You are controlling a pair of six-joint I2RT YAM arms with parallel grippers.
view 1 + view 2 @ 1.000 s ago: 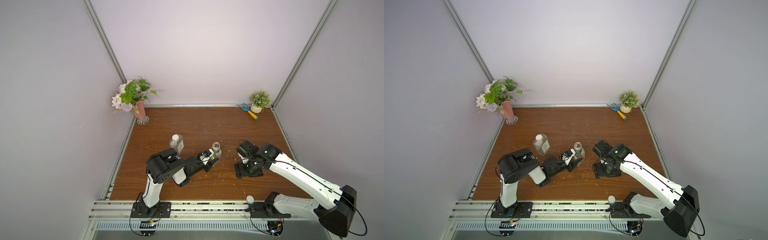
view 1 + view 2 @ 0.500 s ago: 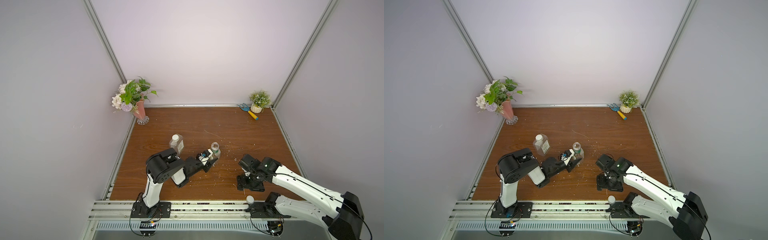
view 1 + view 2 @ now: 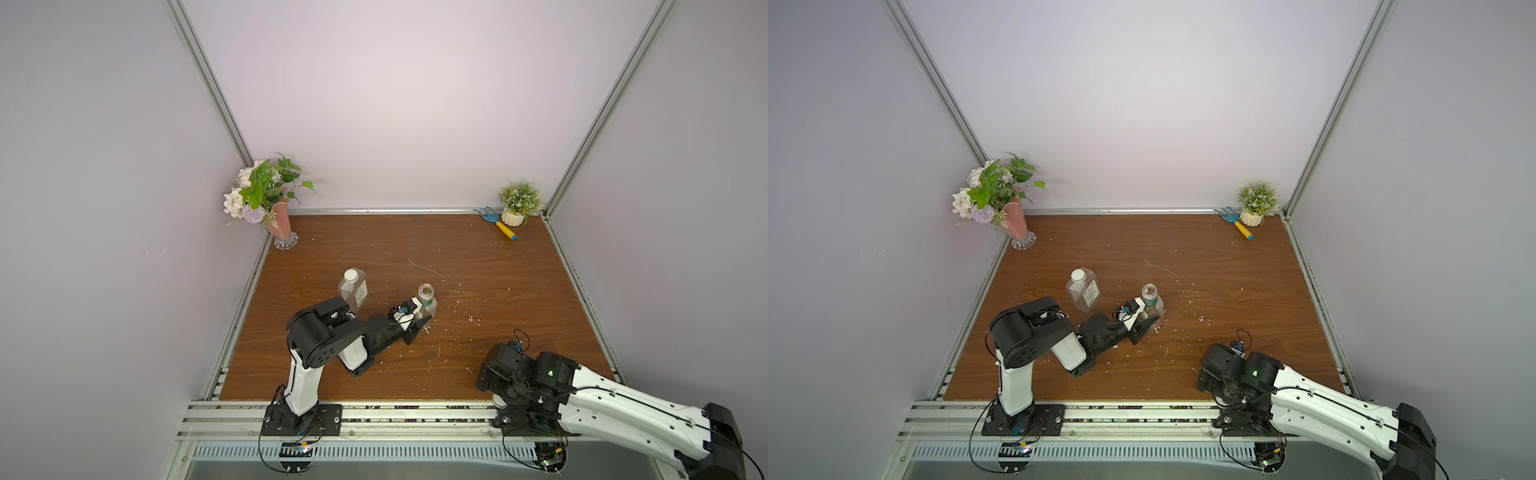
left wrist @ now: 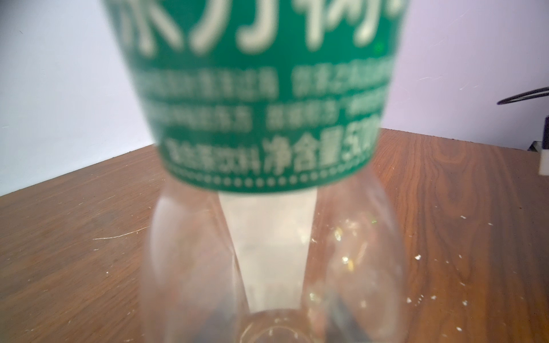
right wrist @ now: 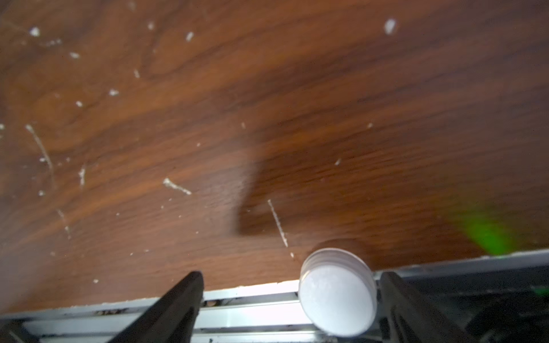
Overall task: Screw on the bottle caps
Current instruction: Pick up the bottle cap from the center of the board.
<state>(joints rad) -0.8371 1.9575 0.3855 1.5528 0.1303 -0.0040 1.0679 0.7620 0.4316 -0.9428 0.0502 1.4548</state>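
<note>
My left gripper (image 3: 419, 314) is shut on the round clear bottle (image 3: 426, 296) with the green label (image 4: 267, 98). That bottle stands upright mid-table with its neck uncapped. The squarish bottle (image 3: 354, 290) stands to its left with a white cap (image 3: 351, 274) on top. My right gripper (image 5: 291, 297) hangs low over the table's front edge, open. A loose white bottle cap (image 5: 337, 292) lies between its black fingers (image 5: 184, 300), close to one finger and apart from the other. In both top views the right wrist partly hides this cap.
The metal rail (image 3: 415, 415) runs along the front edge under the right gripper. A pink flower vase (image 3: 279, 222) stands back left. A small potted plant (image 3: 517, 203) and a blue garden fork (image 3: 498, 224) are back right. White crumbs litter the wooden table (image 3: 478, 266).
My right arm has pulled back from mid-table to the front edge over the loose cap, and its jaws have opened wider. The left arm and its bottle have stayed still.
</note>
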